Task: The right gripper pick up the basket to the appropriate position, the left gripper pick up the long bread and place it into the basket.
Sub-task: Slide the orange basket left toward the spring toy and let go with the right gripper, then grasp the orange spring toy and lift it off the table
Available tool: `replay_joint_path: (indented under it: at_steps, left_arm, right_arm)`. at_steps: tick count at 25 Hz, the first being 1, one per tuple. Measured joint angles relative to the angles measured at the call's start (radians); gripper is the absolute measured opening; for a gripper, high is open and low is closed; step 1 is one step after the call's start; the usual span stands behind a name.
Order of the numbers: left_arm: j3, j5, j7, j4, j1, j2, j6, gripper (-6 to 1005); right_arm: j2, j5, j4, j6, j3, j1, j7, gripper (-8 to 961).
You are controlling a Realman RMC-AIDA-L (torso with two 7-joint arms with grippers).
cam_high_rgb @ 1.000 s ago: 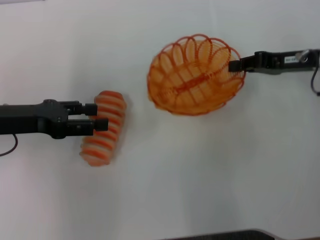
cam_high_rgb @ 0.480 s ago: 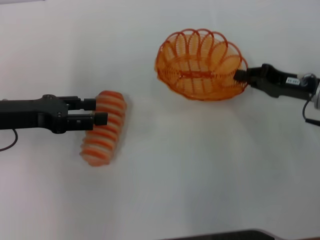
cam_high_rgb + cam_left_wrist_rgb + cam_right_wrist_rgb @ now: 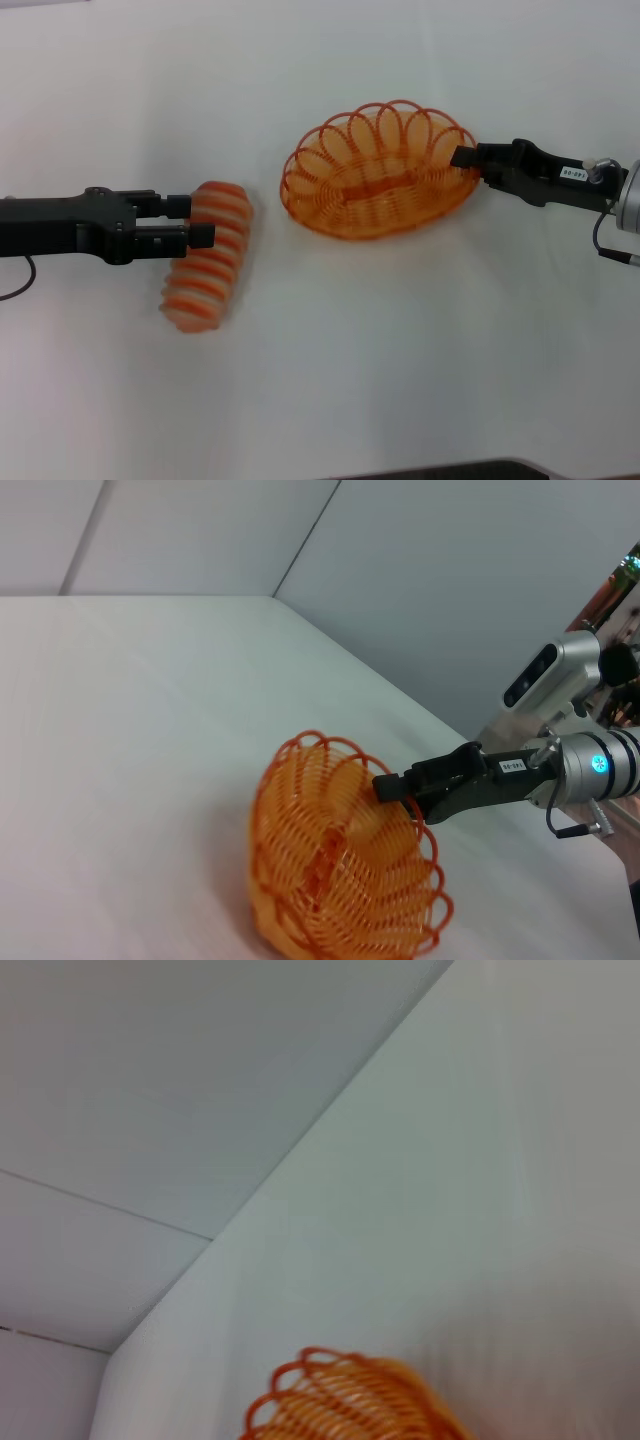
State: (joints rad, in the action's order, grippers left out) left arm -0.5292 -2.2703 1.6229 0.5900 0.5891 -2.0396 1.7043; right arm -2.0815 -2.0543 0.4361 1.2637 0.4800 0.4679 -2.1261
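Now, right gripper: we clamp the oval orange wire basket's rim.
Left gripper: our fingers hover above the striped cream-and-orange long bread, unclosed.

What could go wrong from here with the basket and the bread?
1. The right pincer holds the basket only by its wire rim at one end, so it may tip or slip as it settles on the table.
2. The left pincer hovers above the upper half of the bread, off its middle; a lift from there could let the loaf swing or drop.
3. The loaf is about as long as the basket, so a skewed drop could catch the rim.
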Motion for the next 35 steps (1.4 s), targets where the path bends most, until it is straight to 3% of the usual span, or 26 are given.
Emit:
replay_joint_path:
  at_steps: [7, 15, 21, 27, 35]
  left_arm:
    - [0.0, 0.0, 0.0, -0.001, 0.0, -0.001, -0.003, 722]
    - [0.0, 0.0, 0.0, -0.001, 0.0, -0.001, -0.006, 721]
    - [0.0, 0.0, 0.0, -0.001, 0.0, 0.001, -0.006, 721]
    - [0.0, 0.0, 0.0, -0.001, 0.0, 0.001, -0.006, 721]
    - [0.0, 0.0, 0.002, -0.001, 0.0, -0.002, -0.007, 723]
  right_arm:
    - [0.0, 0.012, -0.003, 0.051, 0.0, -0.001, 0.01, 430]
    - [0.0, 0.013, -0.002, 0.11, -0.008, -0.026, 0.011, 613]
    - [0.014, 0.013, 0.005, 0.095, -0.049, -0.048, 0.044, 610]
    - [0.023, 0.017, 0.054, 0.122, -0.203, -0.059, 0.208, 607]
    - [0.072, 0.144, 0.066, 0.416, -0.231, -0.043, 0.608, 603]
